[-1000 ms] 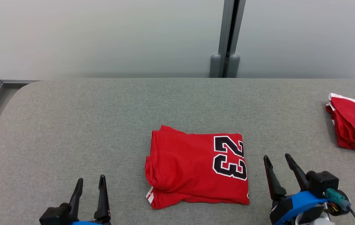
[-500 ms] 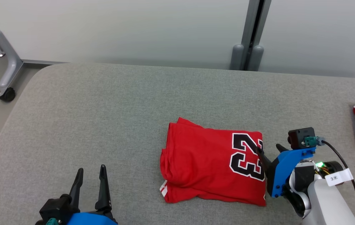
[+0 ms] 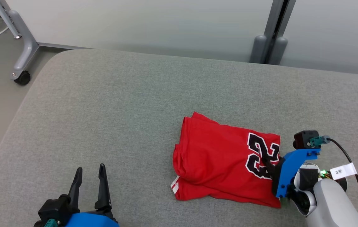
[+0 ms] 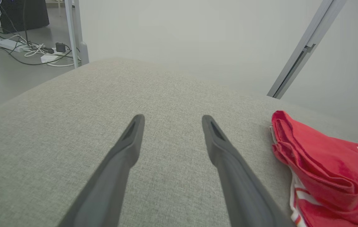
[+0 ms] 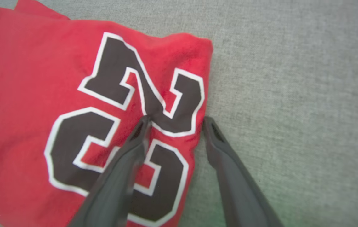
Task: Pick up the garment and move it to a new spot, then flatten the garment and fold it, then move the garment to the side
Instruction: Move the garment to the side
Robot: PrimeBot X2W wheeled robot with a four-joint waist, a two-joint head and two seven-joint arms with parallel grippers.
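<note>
A folded red garment (image 3: 223, 157) with a black "23" lies on the grey table (image 3: 119, 110), right of centre. My right gripper (image 3: 268, 162) points down at its right edge, open. In the right wrist view this gripper (image 5: 176, 119) straddles that edge, with one finger on the number of the garment (image 5: 56, 94) and the other on the table just beside the cloth. My left gripper (image 3: 90, 168) hovers low at the front left, open and holding nothing. In the left wrist view the left gripper (image 4: 173, 117) points across bare table, with the garment (image 4: 323, 176) off to its right.
The table's rounded left corner drops to the floor, where a wheeled grey frame leg (image 3: 21, 66) stands. A grey wall post (image 3: 270, 47) rises behind the table. Cables and a power strip (image 4: 24, 53) lie on the floor beyond the corner.
The head camera has swung left, so the scene has shifted. My right gripper moved left from beside the garment and tipped down over its right edge. The left gripper moved slightly left.
</note>
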